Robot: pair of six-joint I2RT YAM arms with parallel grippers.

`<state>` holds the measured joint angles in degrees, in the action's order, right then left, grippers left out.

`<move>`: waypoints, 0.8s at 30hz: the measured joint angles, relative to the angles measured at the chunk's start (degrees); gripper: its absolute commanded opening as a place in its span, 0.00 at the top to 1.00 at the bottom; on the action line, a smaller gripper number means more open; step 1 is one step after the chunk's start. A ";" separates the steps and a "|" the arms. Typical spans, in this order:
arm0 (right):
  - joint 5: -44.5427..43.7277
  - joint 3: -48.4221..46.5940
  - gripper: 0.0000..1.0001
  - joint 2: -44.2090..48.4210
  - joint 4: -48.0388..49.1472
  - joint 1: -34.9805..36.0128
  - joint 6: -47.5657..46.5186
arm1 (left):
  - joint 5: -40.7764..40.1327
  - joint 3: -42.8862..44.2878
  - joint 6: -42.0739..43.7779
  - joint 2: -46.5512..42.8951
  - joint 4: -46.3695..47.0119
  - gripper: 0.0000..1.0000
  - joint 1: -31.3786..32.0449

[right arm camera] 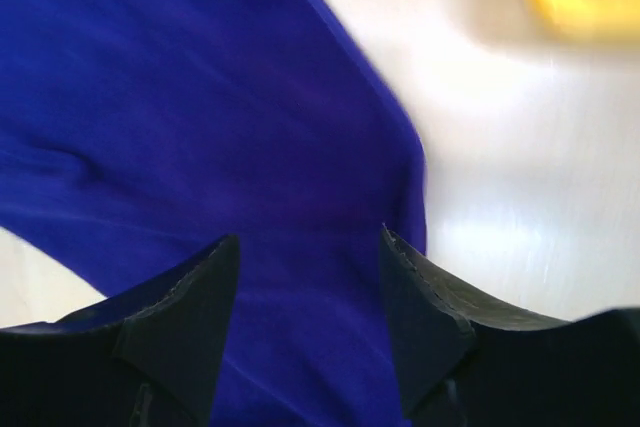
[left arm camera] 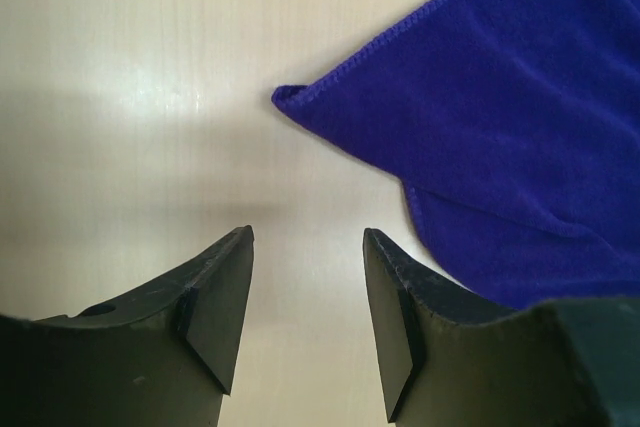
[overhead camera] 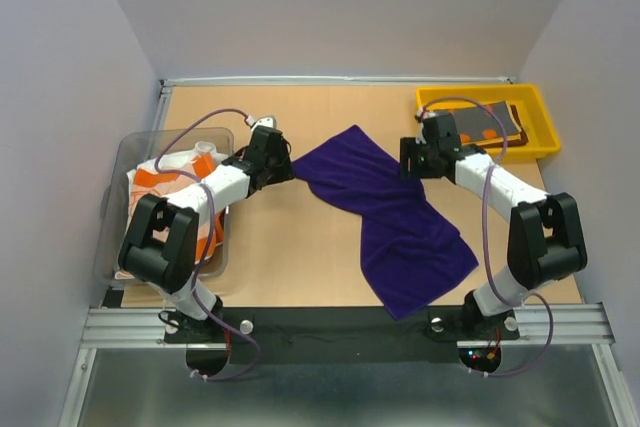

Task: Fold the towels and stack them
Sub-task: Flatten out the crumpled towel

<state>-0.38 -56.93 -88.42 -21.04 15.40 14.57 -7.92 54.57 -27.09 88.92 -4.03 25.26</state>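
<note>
- On the tan wooden desk (overhead camera: 290,247), a deep purple soft rectangular towel (overhead camera: 395,217) lies spread in a long diagonal band, running from the middle of the surface down toward the near right edge, with loose folds along it.
- At the far right corner sits a yellow plastic tray (overhead camera: 535,107); a dark brown folded towel with orange patches (overhead camera: 487,124) lies inside it.
- At the left edge stands a clear plastic bin (overhead camera: 130,162), holding an orange-and-white patterned towel (overhead camera: 165,187) bunched up inside.
- The left gripper (left arm camera: 305,307) hangs just beside the purple towel's upper left corner; in the left wrist view its jaws are spread, bare desk shows between them, and the hemmed corner of the cloth lies just ahead and to the right, apart from the fingers.
- The right gripper (right arm camera: 305,317) hangs over the towel's right side, near the tray; its jaws stand spread with purple cloth filling the gap below them. The right wrist view is blurred, so I cannot tell whether the fingertips touch the fabric, but nothing is pinched.
- Both arms reach inward from their bases at the near edge, one at each side of the purple towel.
</note>
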 measured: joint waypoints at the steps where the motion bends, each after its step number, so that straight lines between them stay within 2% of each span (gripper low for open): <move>1: 1.53 -2.23 0.37 -0.92 0.11 0.02 -1.95 | 0.57 0.90 0.66 1.16 -0.24 0.40 -0.46; 5: 7.04 -12.52 0.39 -6.47 1.29 0.02 -10.01 | 2.58 3.67 3.28 3.43 -1.44 0.38 -1.53; 12: 16.06 -28.70 0.42 -22.34 2.14 0.02 -21.44 | 4.11 5.01 8.72 1.75 -5.62 0.32 -1.79; 20: 20.70 -41.27 0.42 -36.39 1.60 0.35 -27.12 | 4.63 0.74 13.64 -7.41 -6.23 0.31 -1.79; 24: 21.18 -47.60 0.40 -41.59 1.86 0.94 -28.46 | 4.35 -2.14 15.02 -9.11 -5.05 0.31 -1.79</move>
<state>20.80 -104.53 -130.02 -19.18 16.34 -13.89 -3.57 52.42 -12.08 79.81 -9.08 23.46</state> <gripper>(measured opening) 0.592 0.685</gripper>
